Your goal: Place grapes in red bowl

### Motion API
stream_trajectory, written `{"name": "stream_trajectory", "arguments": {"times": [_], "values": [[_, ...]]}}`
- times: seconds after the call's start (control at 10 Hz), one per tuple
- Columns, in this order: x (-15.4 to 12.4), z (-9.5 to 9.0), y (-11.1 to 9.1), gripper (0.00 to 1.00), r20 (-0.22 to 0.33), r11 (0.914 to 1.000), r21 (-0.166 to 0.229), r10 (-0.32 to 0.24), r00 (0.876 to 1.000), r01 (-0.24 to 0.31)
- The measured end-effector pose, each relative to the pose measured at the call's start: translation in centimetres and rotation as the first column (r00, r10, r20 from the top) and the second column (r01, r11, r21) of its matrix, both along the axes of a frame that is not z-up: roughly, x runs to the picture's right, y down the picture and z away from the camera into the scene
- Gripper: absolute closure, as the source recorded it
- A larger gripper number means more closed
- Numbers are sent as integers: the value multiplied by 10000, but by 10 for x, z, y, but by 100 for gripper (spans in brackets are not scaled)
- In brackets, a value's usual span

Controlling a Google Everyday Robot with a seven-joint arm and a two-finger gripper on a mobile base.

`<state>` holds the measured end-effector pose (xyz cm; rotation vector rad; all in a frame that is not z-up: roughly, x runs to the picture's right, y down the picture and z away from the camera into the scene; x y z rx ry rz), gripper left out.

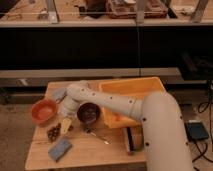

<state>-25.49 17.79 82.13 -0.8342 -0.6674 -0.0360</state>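
Observation:
The grapes (53,132), a small dark reddish-purple cluster, lie on the wooden table (100,152) at the front left. The red bowl (43,111) stands just behind them near the left edge, and nothing shows inside it. My gripper (65,126) points down right beside the grapes on their right, between them and the dark brown bowl (89,113). My white arm reaches in from the right across the table and hides part of it.
A large yellow-orange tray (135,95) fills the back right of the table. A flat blue-grey sponge (60,149) lies at the front left. A thin utensil (96,135) lies in front of the dark bowl. A dark object (130,140) stands by my arm.

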Motion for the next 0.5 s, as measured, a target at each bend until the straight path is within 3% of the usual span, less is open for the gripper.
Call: {"name": "stream_trajectory", "arguments": {"times": [0.2,0.3,0.5], "values": [[-4,3,5,22,-112,9984,-331,458,9989,-462],[-2,7,8,30,-147,9964,-532,651,9978,-658],[-9,6,11,49,-155,9980,-516,353,9993,-361]]}}
